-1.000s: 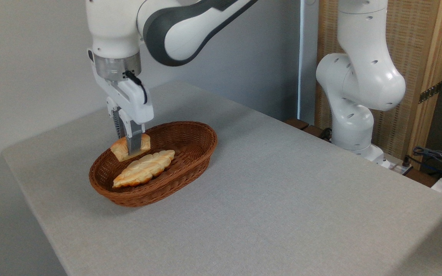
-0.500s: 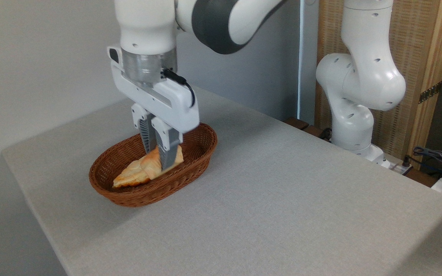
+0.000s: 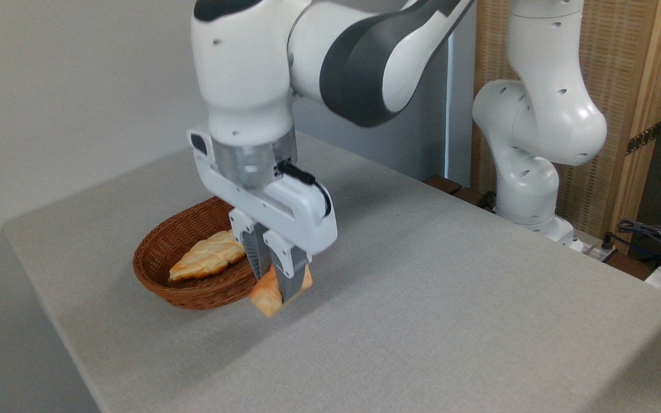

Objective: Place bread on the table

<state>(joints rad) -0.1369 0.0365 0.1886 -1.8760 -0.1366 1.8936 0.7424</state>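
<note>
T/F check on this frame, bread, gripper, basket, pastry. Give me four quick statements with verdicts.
1. The gripper is shut on the bread. True.
2. The bread lies inside the basket. False: it is out of the basket, held over the table just beside the rim.
3. The pale ridged pastry is in the basket. True.
4. The basket is tipped on its side. False: it sits upright on the table.

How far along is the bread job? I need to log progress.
Done: the bread is out of the wicker basket, gripped between the gripper fingers. In hand: carrying it above the table. Left: lowering and releasing. The pastry remains inside.
</note>
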